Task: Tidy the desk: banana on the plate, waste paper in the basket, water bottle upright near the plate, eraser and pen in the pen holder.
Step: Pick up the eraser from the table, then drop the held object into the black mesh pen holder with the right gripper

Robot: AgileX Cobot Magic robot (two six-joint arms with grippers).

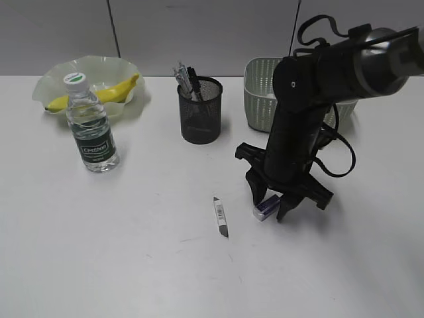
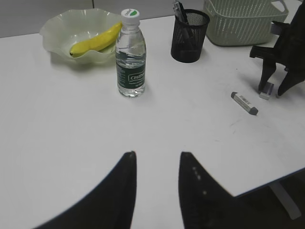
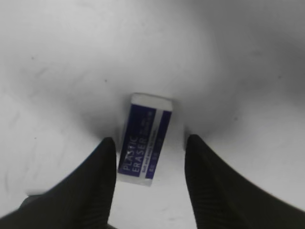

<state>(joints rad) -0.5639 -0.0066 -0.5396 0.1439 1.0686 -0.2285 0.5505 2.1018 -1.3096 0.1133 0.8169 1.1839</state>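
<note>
Black right claw [image 3: 150,160] is lowered over the eraser [image 3: 145,145], jaws parted either side, nothing gripped yet; eraser lies flat on the desk [image 1: 132,265]. Straddle is judged a pre-grasp line-up. Grey stick [image 1: 220,216] lies just beside; pen holder [image 1: 200,110] stands beyond. Left claw [image 2: 157,160] hangs part-open, empty.

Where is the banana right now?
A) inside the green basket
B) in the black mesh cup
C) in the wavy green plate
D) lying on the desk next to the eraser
C: the yellow banana lies inside the wavy-rimmed plate, just behind the upright water bottle.
</note>
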